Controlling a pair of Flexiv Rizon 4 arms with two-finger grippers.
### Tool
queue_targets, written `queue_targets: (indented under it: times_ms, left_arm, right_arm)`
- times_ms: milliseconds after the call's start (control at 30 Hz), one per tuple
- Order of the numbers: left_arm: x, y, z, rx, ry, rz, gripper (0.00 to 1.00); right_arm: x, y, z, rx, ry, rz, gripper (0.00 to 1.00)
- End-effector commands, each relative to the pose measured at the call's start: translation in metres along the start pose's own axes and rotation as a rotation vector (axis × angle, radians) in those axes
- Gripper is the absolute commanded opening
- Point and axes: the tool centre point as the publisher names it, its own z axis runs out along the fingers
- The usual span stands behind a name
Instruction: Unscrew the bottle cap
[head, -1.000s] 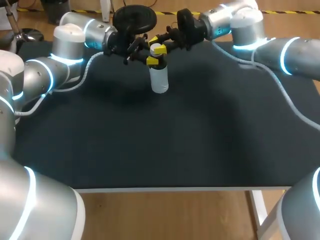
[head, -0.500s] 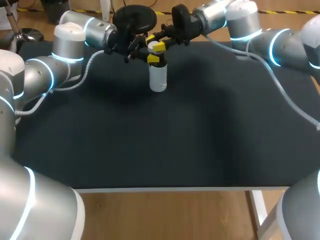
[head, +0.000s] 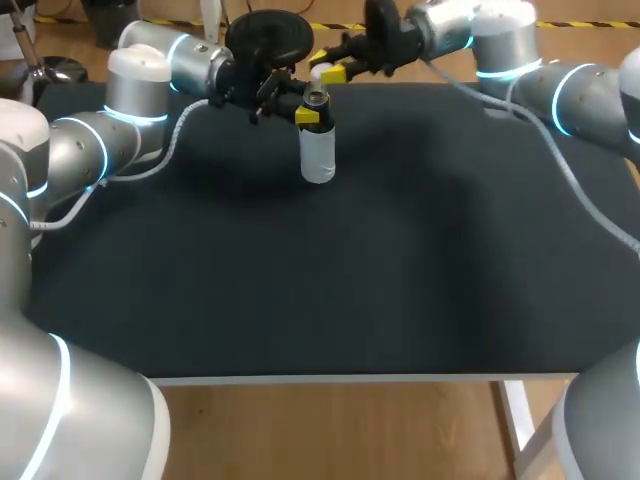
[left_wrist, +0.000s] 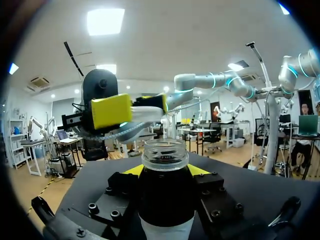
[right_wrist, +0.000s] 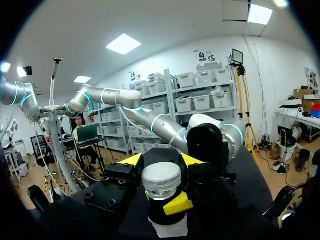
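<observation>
Gripping cap (right_wrist: 161, 181), right end effector (head: 323, 72) above bottle (head: 317, 150)

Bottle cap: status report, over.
Left end effector shut on bottle, mouth open. Right end effector shut on white cap, clear of the bottle. Nothing in the way.

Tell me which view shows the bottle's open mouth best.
Left wrist view: the bottle's mouth sits close and uncapped. The head view shows it small; in the right wrist view the cap hides it.

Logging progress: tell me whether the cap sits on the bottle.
No: the bottle shows a bare, open mouth, and the cap is held above it, off the neck.
</observation>
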Motion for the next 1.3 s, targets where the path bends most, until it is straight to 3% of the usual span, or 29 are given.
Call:
queue_targets:
  times_ms: [33,300,367,533,800,933,1300]
  left_arm:
    - [-0.007,0.004,-0.003,0.007,0.117,0.0,0.0]
    - [-0.007,0.004,-0.003,0.007,0.117,0.0,0.0]
    - [-0.007,0.004,-0.003,0.007,0.117,0.0,0.0]
    - [-0.007,0.004,-0.003,0.007,0.117,0.0,0.0]
    - [-0.007,0.004,-0.003,0.007,0.117,0.0,0.0]
    - [-0.007,0.004,-0.003,0.007,0.117,0.0,0.0]
    - [-0.007,0.004,-0.003,0.007,0.117,0.0,0.0]
  right_arm:
    - [-0.001,0.001,-0.049,0.02,0.628,0.011,0.0]
    - [0.011,-0.041,-0.128,-0.021,0.391,0.093,0.0]
    - [0.012,-0.054,-0.144,-0.05,0.289,0.113,0.0]
    - [0.021,-0.087,-0.174,-0.051,0.143,0.146,0.0]
    - [0.017,-0.142,-0.185,0.021,-0.079,0.235,0.0]
    - [0.018,-0.164,-0.187,0.122,-0.182,0.261,0.0]
    - [0.02,-0.19,-0.195,0.209,-0.288,0.299,0.0]
